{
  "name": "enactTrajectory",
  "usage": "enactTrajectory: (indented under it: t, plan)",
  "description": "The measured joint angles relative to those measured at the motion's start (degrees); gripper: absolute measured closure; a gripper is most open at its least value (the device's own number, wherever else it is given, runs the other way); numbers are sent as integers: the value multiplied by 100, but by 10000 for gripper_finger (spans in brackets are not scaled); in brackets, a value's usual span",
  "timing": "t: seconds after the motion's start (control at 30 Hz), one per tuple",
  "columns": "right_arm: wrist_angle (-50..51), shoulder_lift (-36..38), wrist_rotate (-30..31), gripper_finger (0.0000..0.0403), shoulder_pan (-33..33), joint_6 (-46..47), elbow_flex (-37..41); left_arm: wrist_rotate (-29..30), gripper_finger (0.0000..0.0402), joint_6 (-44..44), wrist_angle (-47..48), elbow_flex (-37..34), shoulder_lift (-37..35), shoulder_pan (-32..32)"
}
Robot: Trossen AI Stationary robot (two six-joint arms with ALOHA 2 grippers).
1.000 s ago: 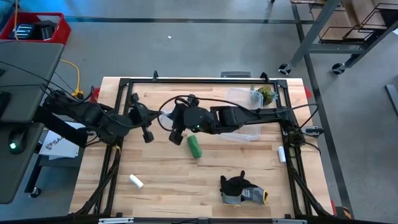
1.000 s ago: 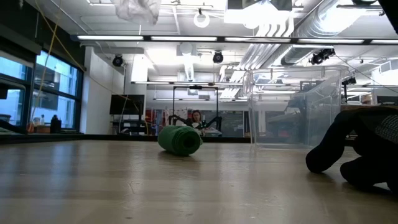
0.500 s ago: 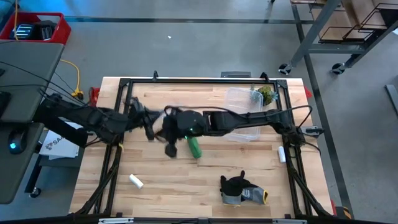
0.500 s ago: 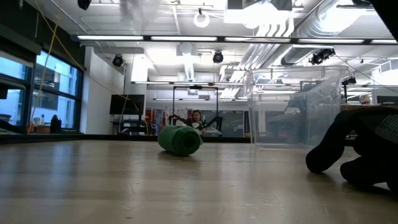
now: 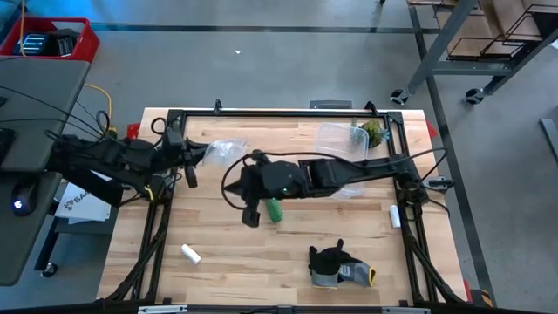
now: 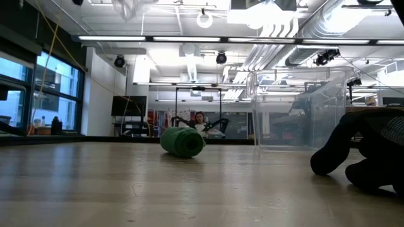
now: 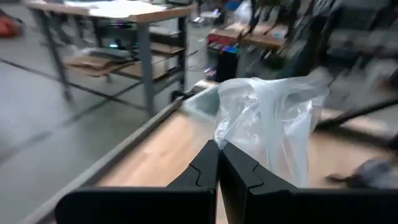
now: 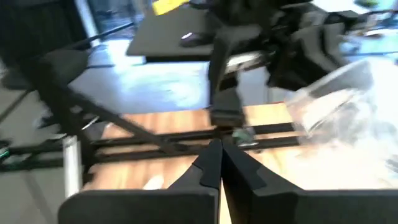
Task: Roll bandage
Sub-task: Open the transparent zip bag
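The bandage [image 5: 274, 209] is a compact bright green roll lying on its side on the wooden table; it also shows in the low view [image 6: 183, 142]. My right gripper [image 5: 252, 214] is shut and empty just left of the roll; its shut fingers show in the right wrist view [image 8: 219, 146]. My left gripper [image 5: 188, 173] is near the table's left edge, shut on a clear plastic bag [image 5: 220, 150]. My left gripper pinches a bunched part of the clear plastic bag [image 7: 231, 138] between its two shut fingertips. The bag spreads out crumpled beyond the fingers toward the table's middle. It is lifted clear of the table, showing high up in the low view [image 6: 129, 6].
A clear plastic container [image 5: 344, 157] stands at the back right with a green clump [image 5: 373, 133] by it. A dark grey glove [image 5: 338, 266] lies at the front right. A small white cylinder [image 5: 191, 254] lies at the front left, another [image 5: 394, 215] by the right rail.
My left gripper has drawn back toward the table's left and far edges, carrying the plastic bag with it. My right gripper has moved a little toward the near edge, beside the green roll. The roll has stayed where it was.
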State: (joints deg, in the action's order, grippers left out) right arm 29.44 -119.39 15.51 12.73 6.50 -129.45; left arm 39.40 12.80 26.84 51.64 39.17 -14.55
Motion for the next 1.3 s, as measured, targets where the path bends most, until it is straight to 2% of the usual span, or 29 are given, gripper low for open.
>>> enactTrajectory:
  t: [0.07,0.17,0.27,0.4,0.53,0.67,0.77,0.9,1.07,1.2,1.3]
  plan:
    - [130,29,309,400,0,7,-68,230,401,-406,385,370,266,-67]
    - [257,42,559,378,-60,-53,-262,280,401,-1259,661,915,805,-134]
    - [485,48,698,335,-167,-54,-547,614,401,-2021,980,1354,1391,-198]
    - [797,195,1265,269,-172,-49,-527,1339,401,-2909,1055,1745,1969,-342]
    - [1498,224,1857,219,-28,-36,-548,2100,401,-3368,971,1905,2226,-567]
    - [1402,95,2713,203,30,6,-546,2303,401,-3395,754,1924,2337,-678]
    - [1104,-13,2875,202,-13,163,-545,2364,401,-3395,625,1919,2471,-697]
    - [887,-32,2476,202,-98,329,-547,2433,401,-3359,431,1923,2576,-655]
    - [1175,-80,2752,214,-216,594,-541,2289,401,-3190,33,1919,2628,-669]
    - [1157,-117,2628,268,-325,643,-544,2199,401,-2986,-116,1921,2591,-749]
    - [992,-129,2553,356,-337,378,-542,2027,401,-2702,6,1919,2534,-766]
